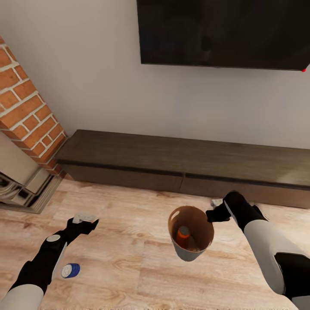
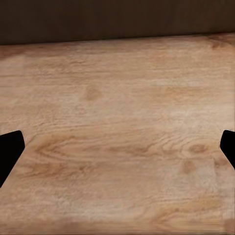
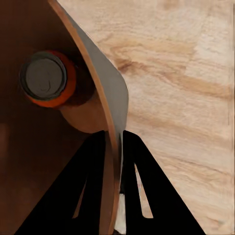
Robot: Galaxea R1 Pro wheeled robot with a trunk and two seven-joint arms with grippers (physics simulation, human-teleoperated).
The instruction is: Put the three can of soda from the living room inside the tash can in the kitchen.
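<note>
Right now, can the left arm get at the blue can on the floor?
Probably yes. The blue can lies on bare floor just beside the left forearm, and the left gripper is open and empty, nothing between. The gripper sits past the can, so it must pull back.
</note>
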